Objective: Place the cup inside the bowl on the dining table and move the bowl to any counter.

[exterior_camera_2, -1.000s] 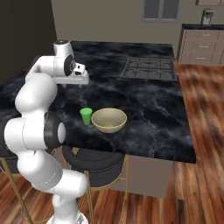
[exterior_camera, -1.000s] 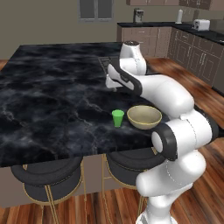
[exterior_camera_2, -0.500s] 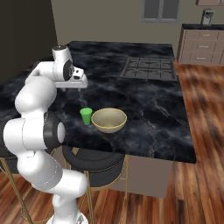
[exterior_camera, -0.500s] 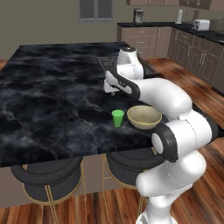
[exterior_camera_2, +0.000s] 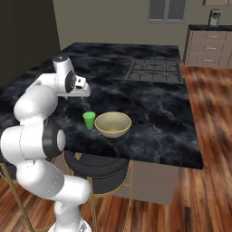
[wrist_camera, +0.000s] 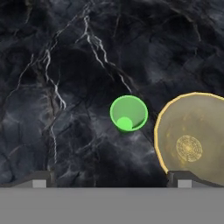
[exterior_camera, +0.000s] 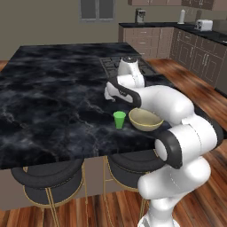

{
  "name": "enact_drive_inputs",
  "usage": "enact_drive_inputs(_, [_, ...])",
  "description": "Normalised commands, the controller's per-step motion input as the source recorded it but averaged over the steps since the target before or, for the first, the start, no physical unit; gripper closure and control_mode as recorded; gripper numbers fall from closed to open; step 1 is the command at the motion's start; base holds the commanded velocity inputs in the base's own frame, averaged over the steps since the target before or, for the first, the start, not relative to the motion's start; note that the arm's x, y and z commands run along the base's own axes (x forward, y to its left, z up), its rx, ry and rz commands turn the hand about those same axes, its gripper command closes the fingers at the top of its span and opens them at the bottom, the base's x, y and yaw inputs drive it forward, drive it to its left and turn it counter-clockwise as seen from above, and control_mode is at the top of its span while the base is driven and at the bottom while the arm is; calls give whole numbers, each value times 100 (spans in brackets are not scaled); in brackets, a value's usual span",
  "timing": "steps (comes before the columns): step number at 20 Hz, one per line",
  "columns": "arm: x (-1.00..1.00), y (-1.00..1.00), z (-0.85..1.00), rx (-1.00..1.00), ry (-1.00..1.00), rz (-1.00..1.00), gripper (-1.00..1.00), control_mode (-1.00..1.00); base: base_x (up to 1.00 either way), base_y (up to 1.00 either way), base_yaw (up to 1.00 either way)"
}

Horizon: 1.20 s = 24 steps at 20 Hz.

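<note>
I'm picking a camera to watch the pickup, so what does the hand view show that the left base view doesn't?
Hand view alone: the cup's hollow from straight above, and a round pattern at the bowl's bottom. Left base view alone: the arm, the stools, the cooktop and the wall counter. Both: cup upright beside bowl, apart, on the table.

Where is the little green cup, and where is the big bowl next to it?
cup (wrist_camera: 128, 113): hand view, on its open inside.
bowl (wrist_camera: 194, 144): hand view, on its yellowish inside.
</note>
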Motion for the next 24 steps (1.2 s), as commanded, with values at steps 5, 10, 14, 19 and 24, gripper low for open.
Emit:
enact_drive_inputs(5, [2,11,-10,0,-1,0,-100,-100,0,0,0])
enact_drive_inputs(10, [7,14,0,-3,0,0,-100,-100,0,0,0])
enact_drive_inputs(14, [5,5,0,-6,0,0,-100,-100,0,0,0])
enact_drive_inputs(19, [6,0,0,-7,0,0,-100,-100,0,0,0])
enact_drive_inputs(24, [1,0,0,-5,0,0,-100,-100,0,0,0])
